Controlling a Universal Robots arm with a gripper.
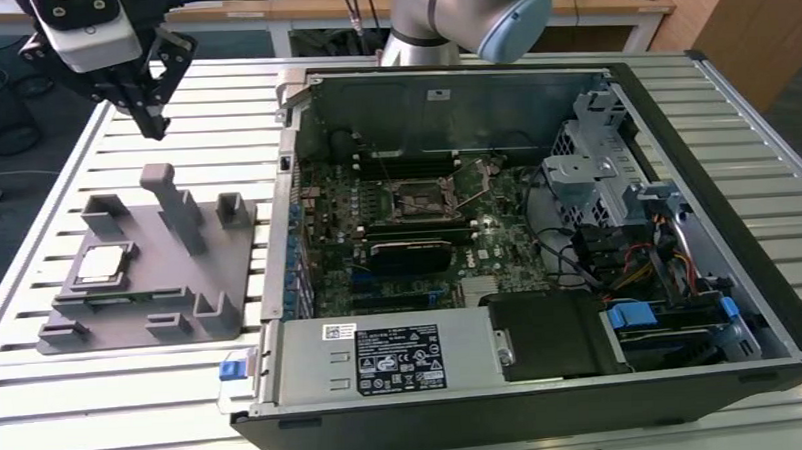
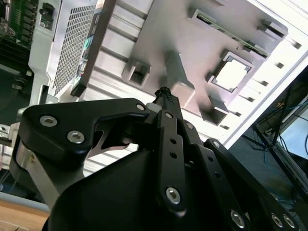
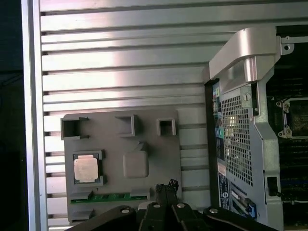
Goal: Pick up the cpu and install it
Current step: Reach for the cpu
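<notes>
Exterior view shows the flat square silver-topped cpu (image 1: 105, 263) untouched in its recess on the grey plastic fixture block (image 1: 177, 305), the black gripper (image 1: 154, 126) well clear, fingers pinched together on nothing, so pickup and install both remain.

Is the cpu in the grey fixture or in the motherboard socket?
In the fixture: the cpu lies flat in its square recess.

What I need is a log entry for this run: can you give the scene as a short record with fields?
cpu: lying in a recess of the grey fixture block on the slatted table
gripper: shut, empty, raised near the fixture block, apart from the cpu
socket: on the motherboard inside the open computer case
progress: cpu not yet picked up
</notes>
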